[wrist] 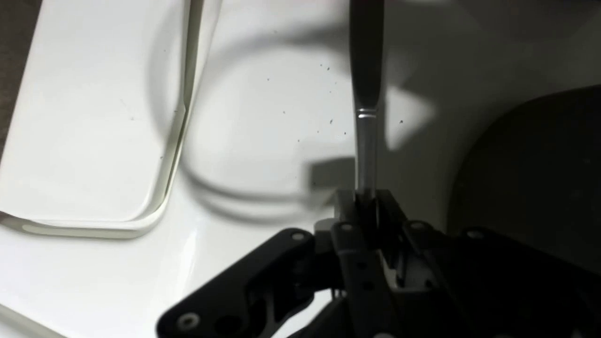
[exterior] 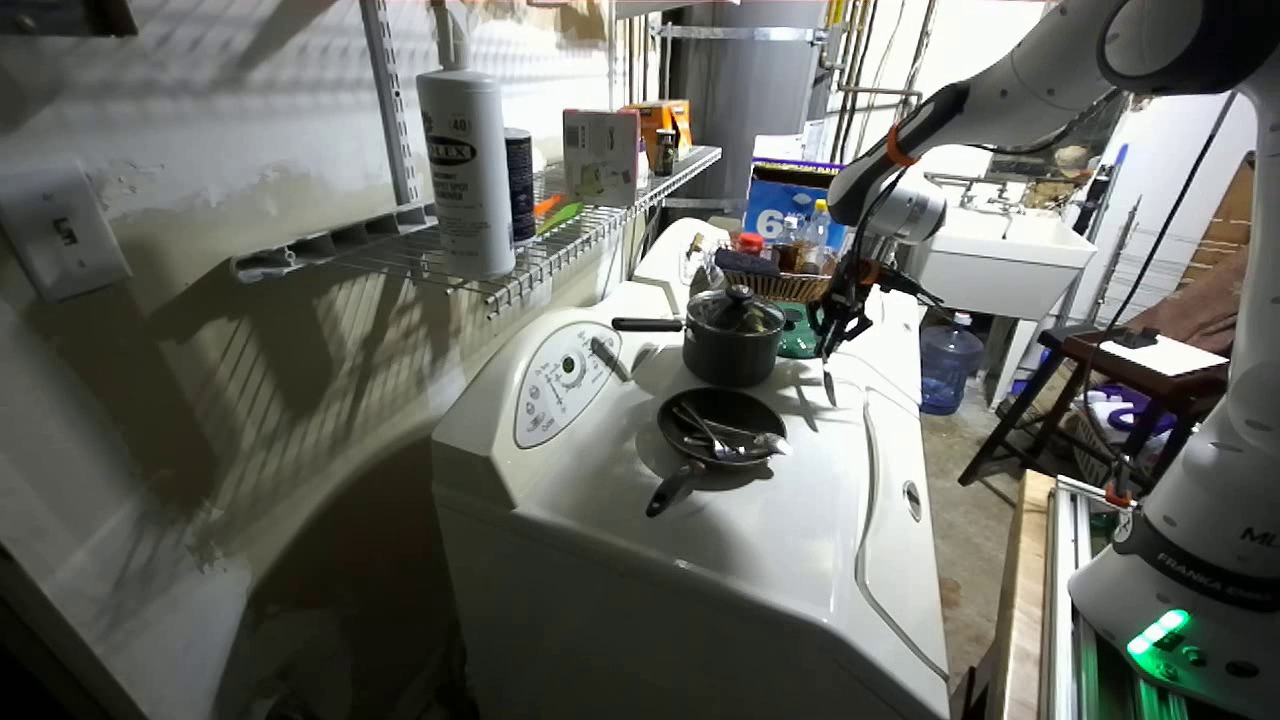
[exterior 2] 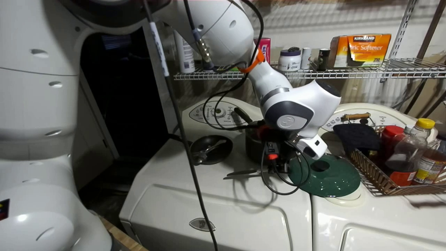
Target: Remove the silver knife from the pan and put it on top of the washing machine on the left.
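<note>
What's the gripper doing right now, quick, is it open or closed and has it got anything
Gripper: closed, holding the silver knife.

I see the Franka Panda arm [exterior: 1020, 90] arched across an exterior view's upper right, wrist [exterior: 910, 207] bent downward; low in the wrist view, the Robotiq gripper's [wrist: 366, 201] jaws pinch tight.
</note>
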{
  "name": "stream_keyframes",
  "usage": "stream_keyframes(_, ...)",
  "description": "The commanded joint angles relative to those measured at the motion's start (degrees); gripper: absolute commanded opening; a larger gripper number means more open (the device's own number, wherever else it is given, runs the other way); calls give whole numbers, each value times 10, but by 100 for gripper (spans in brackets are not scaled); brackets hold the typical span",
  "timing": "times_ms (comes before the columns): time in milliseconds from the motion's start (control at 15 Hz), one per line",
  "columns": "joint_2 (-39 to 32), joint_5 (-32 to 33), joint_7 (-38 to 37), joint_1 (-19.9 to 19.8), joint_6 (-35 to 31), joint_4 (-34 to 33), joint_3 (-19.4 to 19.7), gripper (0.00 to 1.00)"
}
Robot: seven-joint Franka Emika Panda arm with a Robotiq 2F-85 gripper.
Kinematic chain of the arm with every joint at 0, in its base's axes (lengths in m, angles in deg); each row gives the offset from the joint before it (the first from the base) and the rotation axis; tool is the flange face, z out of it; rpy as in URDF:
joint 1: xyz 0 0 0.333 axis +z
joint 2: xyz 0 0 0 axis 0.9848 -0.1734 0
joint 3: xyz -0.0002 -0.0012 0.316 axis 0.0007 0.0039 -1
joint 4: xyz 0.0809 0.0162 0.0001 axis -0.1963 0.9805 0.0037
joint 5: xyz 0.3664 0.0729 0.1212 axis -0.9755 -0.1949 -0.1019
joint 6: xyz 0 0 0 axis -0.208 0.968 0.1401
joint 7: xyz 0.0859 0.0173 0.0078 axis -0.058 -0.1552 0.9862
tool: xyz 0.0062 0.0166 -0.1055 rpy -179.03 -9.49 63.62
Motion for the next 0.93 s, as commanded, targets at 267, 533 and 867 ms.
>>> stream_keyframes(267,-84,-45,-10,-33,47,-92,-32,4)
stream_keyframes(533,-111,-53,-20,-39,67,-119,-36,4)
stream_keyframes(867,-136,-52,-29,-42,100,-147,-37,4)
